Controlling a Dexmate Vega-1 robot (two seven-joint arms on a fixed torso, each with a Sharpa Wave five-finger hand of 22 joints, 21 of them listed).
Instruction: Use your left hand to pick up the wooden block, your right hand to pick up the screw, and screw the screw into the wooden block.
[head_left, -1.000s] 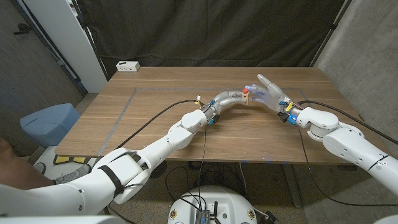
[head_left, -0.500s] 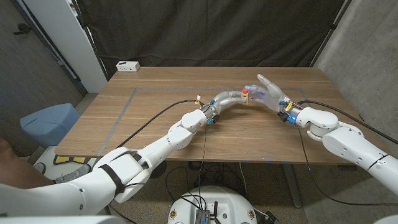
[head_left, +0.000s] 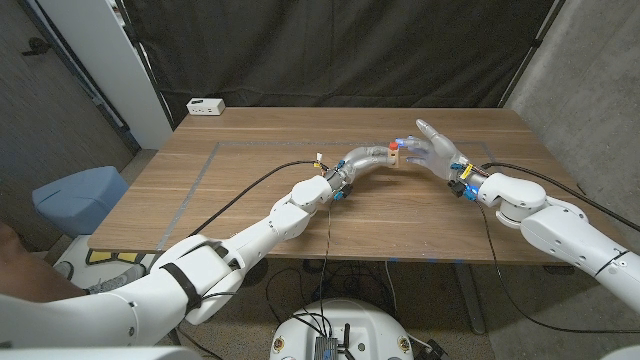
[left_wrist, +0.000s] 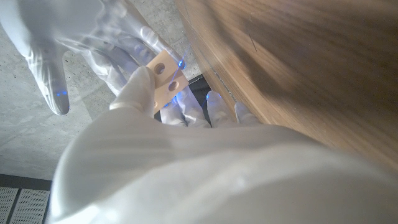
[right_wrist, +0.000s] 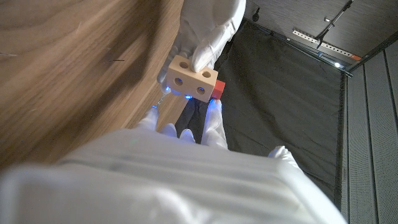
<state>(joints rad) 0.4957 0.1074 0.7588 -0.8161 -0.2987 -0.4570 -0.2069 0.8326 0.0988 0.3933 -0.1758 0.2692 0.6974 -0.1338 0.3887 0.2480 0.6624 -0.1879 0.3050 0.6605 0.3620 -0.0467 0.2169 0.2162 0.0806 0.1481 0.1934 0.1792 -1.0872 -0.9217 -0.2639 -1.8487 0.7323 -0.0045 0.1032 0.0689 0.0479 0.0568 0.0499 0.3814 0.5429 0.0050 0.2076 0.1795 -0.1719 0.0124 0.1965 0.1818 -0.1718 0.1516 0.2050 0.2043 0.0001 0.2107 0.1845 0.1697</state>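
Above the table (head_left: 250, 190), the left robot hand (head_left: 372, 156) holds the wooden block (right_wrist: 191, 76).

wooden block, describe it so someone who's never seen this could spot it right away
Look at the middle of the wooden table, toward its far side, where the two white arms meet. The left hand holds the wooden block up against the right hand. It is small, pale and tan, with round holes in one face and something red beside it.

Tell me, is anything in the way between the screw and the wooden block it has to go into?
Nothing visible is. The left hand holds the wooden block up above the table, and the red screw at the right hand already sits right against the block. How far in it is, I cannot tell.
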